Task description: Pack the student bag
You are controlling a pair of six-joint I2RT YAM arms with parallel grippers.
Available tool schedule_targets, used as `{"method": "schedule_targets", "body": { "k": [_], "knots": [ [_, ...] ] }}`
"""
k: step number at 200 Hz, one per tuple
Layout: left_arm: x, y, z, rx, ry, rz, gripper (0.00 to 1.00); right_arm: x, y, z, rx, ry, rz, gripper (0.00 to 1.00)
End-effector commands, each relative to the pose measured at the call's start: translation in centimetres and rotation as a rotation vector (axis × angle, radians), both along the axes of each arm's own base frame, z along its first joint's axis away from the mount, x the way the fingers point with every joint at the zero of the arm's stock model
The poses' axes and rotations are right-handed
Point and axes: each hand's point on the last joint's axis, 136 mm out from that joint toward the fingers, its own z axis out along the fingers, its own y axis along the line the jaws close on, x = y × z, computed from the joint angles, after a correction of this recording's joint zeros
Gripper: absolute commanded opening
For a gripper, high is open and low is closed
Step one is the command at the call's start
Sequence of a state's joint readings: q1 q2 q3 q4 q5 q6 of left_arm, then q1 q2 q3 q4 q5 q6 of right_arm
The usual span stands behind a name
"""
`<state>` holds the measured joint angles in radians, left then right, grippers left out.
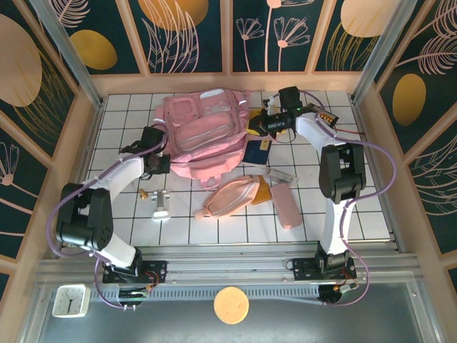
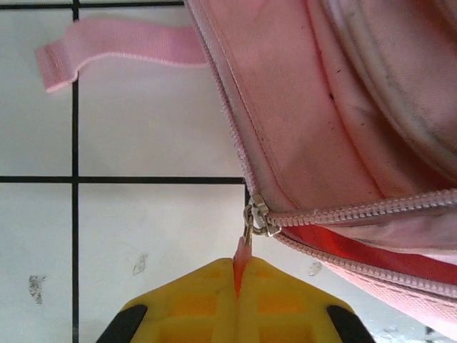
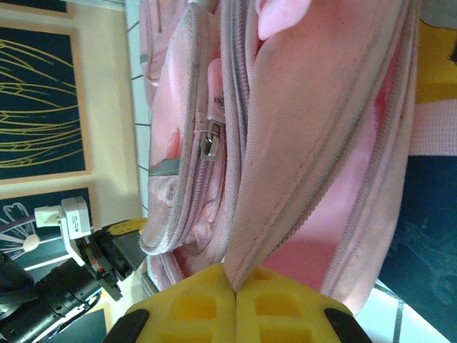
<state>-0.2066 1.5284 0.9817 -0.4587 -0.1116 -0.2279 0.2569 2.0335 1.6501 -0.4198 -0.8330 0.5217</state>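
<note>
Grip at the left edge of the large soft pink fabric backpack (image 1: 203, 132): the left gripper (image 2: 235, 279) is pinched on its small pink zipper tab (image 2: 243, 251), zip track (image 2: 357, 211) running rightward away from it. At the backpack's right side, the right gripper (image 3: 234, 282) clamps its fabric edge (image 3: 246, 236).

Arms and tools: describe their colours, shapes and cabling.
Left arm and right arm: white shells, black joints, a lilac cable looping along each. Left tool and right tool: yellow, blunt wedge tips with square recesses, black behind.
</note>
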Motion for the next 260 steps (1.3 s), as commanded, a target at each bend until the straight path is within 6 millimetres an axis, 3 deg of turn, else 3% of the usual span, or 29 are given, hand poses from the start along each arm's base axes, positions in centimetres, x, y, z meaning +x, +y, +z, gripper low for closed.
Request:
{"method": "schedule_targets", "body": {
  "k": [1,28,55,87,91,102,114,125,144,162,193,212,239,260],
  "knots": [
    [-2.0,3.5,1.2,0.060,-0.010,0.081,0.00,3.3,-1.0,7.9,0.078,-0.220,-0.063,0.00],
    [-2.4,3.2,2.4,0.043,-0.072,0.057,0.00,3.0,0.7,12.6,0.254,-0.265,-0.060,0.00],
    [-2.9,3.0,1.7,0.040,-0.057,0.034,0.00,2.8,1.4,18.5,0.425,-0.323,-0.057,0.00],
    [-2.8,3.5,1.7,0.063,-0.059,0.050,0.03,2.5,2.8,23.7,0.503,-0.379,-0.012,0.00],
    [-2.7,3.5,1.8,0.060,-0.061,0.052,0.09,2.4,3.0,24.1,0.503,-0.383,-0.006,0.00],
    [-2.4,3.4,2.8,0.047,-0.095,0.059,0.42,2.3,3.6,25.0,0.498,-0.395,0.015,0.00],
    [-1.6,2.8,5.7,0.000,-0.188,0.052,0.75,2.1,4.6,25.3,0.488,-0.397,0.041,0.00],
    [-1.0,2.0,9.6,-0.054,-0.309,0.039,0.98,1.7,5.6,25.2,0.481,-0.392,0.059,0.00],
    [-0.3,0.7,16.6,-0.122,-0.535,-0.009,0.99,0.9,7.1,24.1,0.471,-0.367,0.077,0.00],
    [0.3,-3.2,20.9,-0.128,-0.651,-0.167,0.99,0.1,8.6,22.9,0.464,-0.343,0.095,0.00],
    [1.6,-11.9,22.4,-0.116,-0.654,-0.396,0.99,-1.0,10.6,21.9,0.461,-0.319,0.121,0.00],
    [2.8,-14.7,22.5,-0.138,-0.658,-0.419,0.99,-1.4,11.5,21.6,0.462,-0.307,0.130,0.00],
    [4.9,-15.8,19.5,-0.088,-0.572,-0.401,0.99,-2.1,12.6,22.1,0.473,-0.308,0.154,0.00],
    [6.4,-13.1,17.1,0.088,-0.496,-0.286,0.99,-2.6,13.0,22.3,0.478,-0.302,0.167,0.00]
  ]
}}
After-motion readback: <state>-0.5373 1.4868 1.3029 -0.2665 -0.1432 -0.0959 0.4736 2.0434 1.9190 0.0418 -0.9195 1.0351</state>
